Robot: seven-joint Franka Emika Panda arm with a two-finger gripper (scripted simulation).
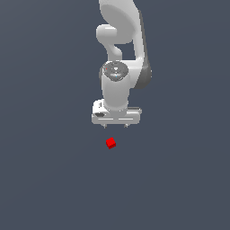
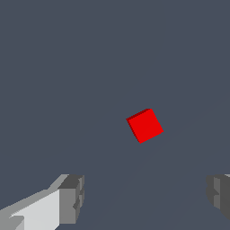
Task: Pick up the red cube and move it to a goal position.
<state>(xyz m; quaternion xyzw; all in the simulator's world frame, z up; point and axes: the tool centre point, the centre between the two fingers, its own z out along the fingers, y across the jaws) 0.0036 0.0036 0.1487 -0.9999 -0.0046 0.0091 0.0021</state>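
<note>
from my seat the nearest thing in the exterior view is the red cube (image 1: 111, 143), a tiny bright block sitting alone on the flat dark grey-blue surface (image 1: 49, 179), turned so its edges run at a slant to the frame. nothing touches it; bare ground lies on every side of it, wide to the exterior view's left and right and all the way down to the near edge of the picture. just beyond the cube, a little farther back, hangs the white gripper (image 1: 116, 126), its body a broad pale bar with two short dark fingertips (image 1: 105, 126) pointing down from under it. the tips stand apart with a clear gap between them, and they hold nothing. the cube lies near the gripper but apart from it, slightly toward the exterior view's left of the gap's middle. in the wrist view i see the same thing from above: the red cube (image 2: 144, 126) sits on the ground ahead of the two grey finger pads (image 2: 72, 198), which stand at opposite sides of the picture, wide open, with the cube not between them. farther back in the exterior view the arm (image 1: 123, 40) rises from the gripper through a round grey joint cap and bulky white links, running out past the far top edge. the surface is one even tone, with no seam, wall or rim that i can make out.
</note>
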